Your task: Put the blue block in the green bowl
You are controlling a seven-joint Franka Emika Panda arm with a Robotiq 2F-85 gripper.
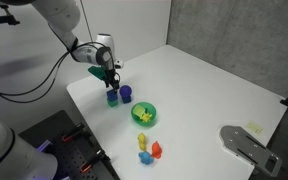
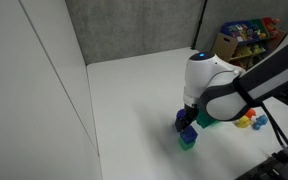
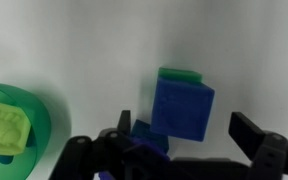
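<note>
Clerk: Containers and contents?

Inspector: One bowl [image 3: 40, 130], green, at the lower left of the wrist view. A yellow-green piece [image 3: 6, 128] lies in it.

Clerk: Location of the blue block?

Inspector: Blue block [image 3: 182, 108] is at the centre of the wrist view, outside the bowl and well apart from it. It sits on a green block [image 3: 179, 73], whose edge shows above it. An exterior view confirms the stack, blue on green. A purple ball [image 1: 126, 94] stands just beside the stack, on the bowl's side.

Clerk: State of the claw?

Inspector: Claw [image 1: 110, 80] hangs directly over the stack, jaws spread wide and holding nothing. The blue block lies between them. At the lower right of the wrist view, one finger [image 3: 246, 132] stands clear of the block, with bare table [image 3: 229, 60] showing in the gap. Whether the opposite finger touches the ball, I cannot tell.
</note>
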